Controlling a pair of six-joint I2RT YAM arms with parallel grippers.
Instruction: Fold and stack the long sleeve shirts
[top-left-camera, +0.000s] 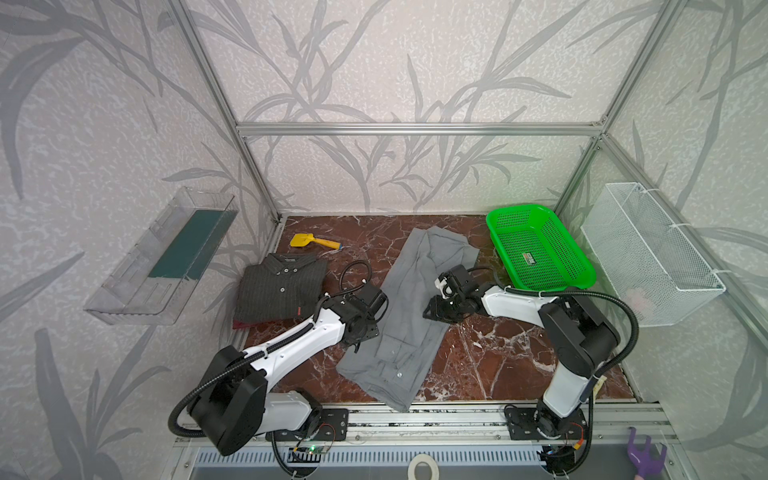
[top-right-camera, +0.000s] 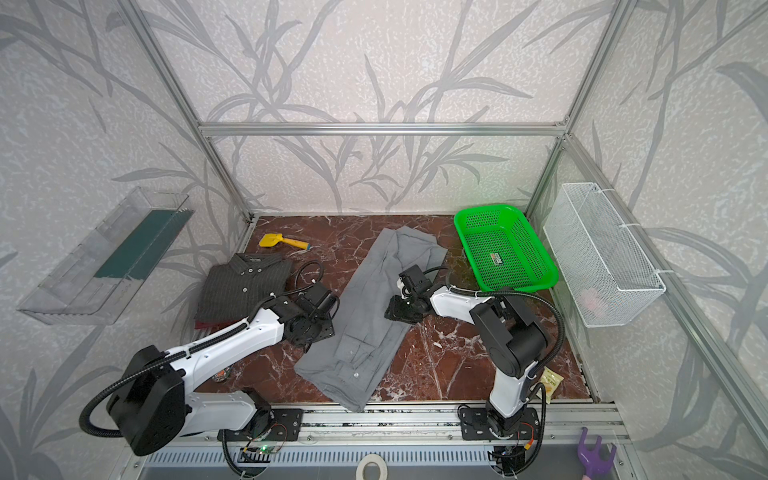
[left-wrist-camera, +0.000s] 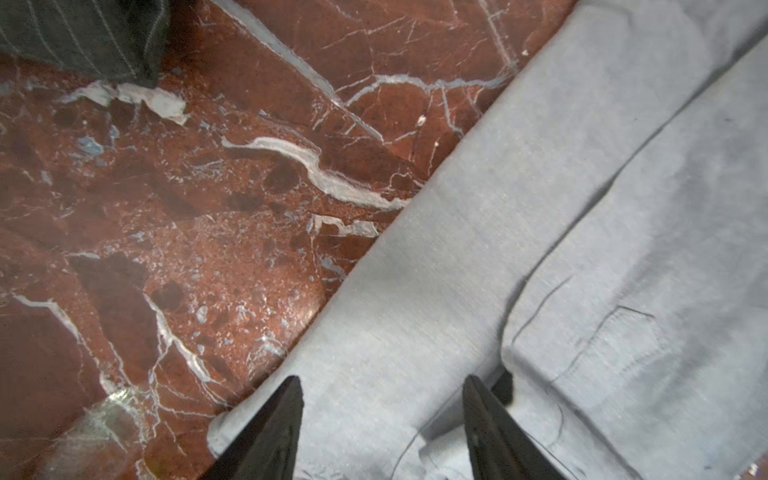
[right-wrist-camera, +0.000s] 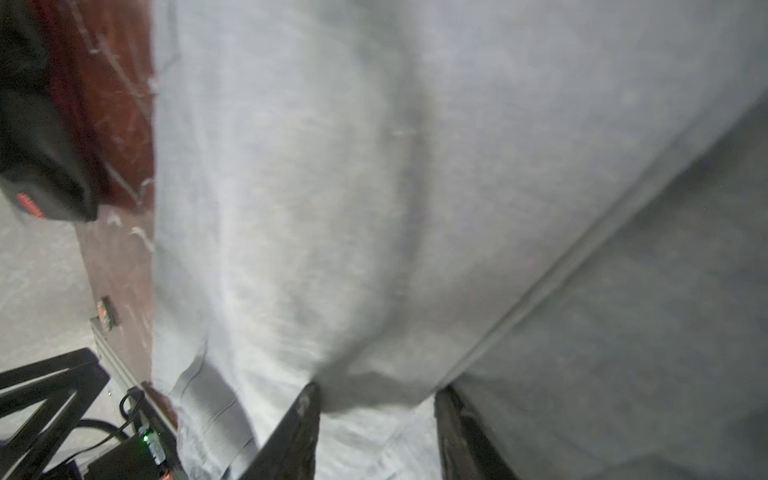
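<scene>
The light-grey shirt (top-left-camera: 409, 316) (top-right-camera: 365, 324) lies in the middle of the table as a long, narrow diagonal strip. My left gripper (top-left-camera: 358, 341) (left-wrist-camera: 382, 382) hovers over its left edge, open, with only flat cloth (left-wrist-camera: 582, 208) under the fingers. At the strip's right edge my right gripper (top-left-camera: 434, 311) (right-wrist-camera: 376, 390) is open, with a raised fold of the grey cloth (right-wrist-camera: 374, 166) between its fingertips. At the left the dark pinstriped shirt (top-left-camera: 278, 291) (top-right-camera: 241, 286) (left-wrist-camera: 83, 33) lies folded on the dark red garment (top-left-camera: 249, 323), of which only an edge shows.
A green mesh basket (top-left-camera: 540, 253) stands at the back right, close to the grey shirt's far end. A yellow toy scoop (top-left-camera: 313, 240) lies at the back left. A white wire basket (top-left-camera: 648, 257) hangs on the right wall and a clear tray (top-left-camera: 162, 257) on the left wall.
</scene>
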